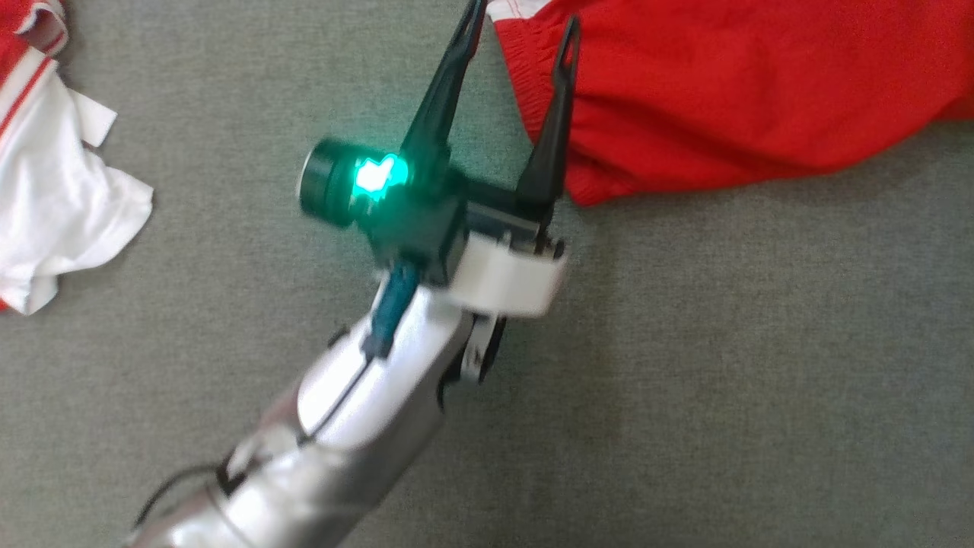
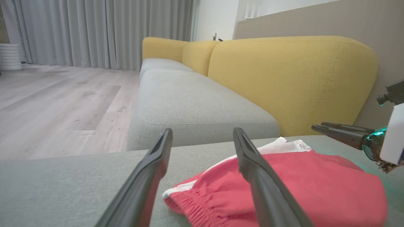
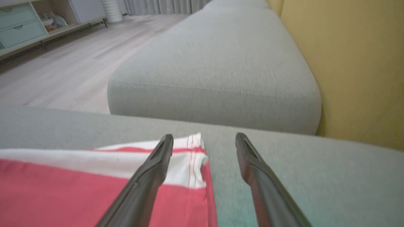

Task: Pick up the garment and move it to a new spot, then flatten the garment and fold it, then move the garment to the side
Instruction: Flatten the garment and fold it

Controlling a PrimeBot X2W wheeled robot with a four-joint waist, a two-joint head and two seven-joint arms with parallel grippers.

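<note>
The garment [image 1: 61,190], white sleeve cloth with red-and-white striped bands, lies crumpled at the far left of the head view, well apart from my arm. My left gripper [image 1: 521,23] is open at the elastic edge of a mostly red bundle with thin white trim [image 1: 723,91]. One finger is off the cloth and the other is over it. The left wrist view has the same bundle [image 2: 284,189] under the open left gripper [image 2: 202,131], with my right gripper [image 2: 315,127] at the bundle's far end. My right gripper [image 3: 204,136] is open over the bundle's white-striped corner [image 3: 186,164].
Everything lies on a grey-green cushion [image 1: 685,380] with broad bare fabric between the two cloths. Beyond it runs a grey sofa seat [image 2: 189,104] with a yellow backrest [image 2: 293,82]. Wood floor [image 2: 47,104] and curtains lie to the left.
</note>
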